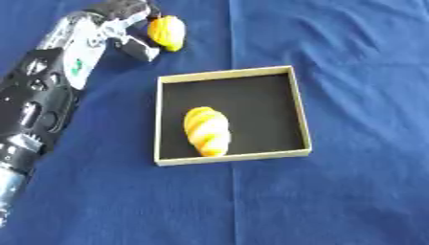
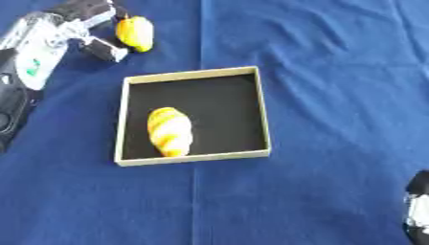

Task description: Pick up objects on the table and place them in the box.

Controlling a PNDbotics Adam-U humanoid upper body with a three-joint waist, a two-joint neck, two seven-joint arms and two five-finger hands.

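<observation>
In the left eye view, a shallow rectangular box [image 1: 232, 116] with pale walls and a black floor sits near the middle of the counter [image 1: 352, 191], which is draped in a blue cloth. Inside the box lies 1 yellow-and-orange striped bread-like item [image 1: 207, 131], set lengthwise toward the near left part of the floor and against the near wall. At the far left, the black-and-silver left arm [image 1: 42, 100] reaches up the frame to the left hand [image 1: 126, 28], whose fingers [image 1: 141, 49] are curled round a second yellow item [image 1: 167, 32], one above it and one below; this item is beyond the box's far left corner, well apart from the box. Whether it rests on the cloth or is lifted I cannot tell. In the right eye view, the same box, striped item and held yellow item appear shifted left, and a dark part of the right hand [image 2: 416, 206] shows at the lower right corner, near the frame edge; whether its fingers are released or clenched I cannot tell.
</observation>
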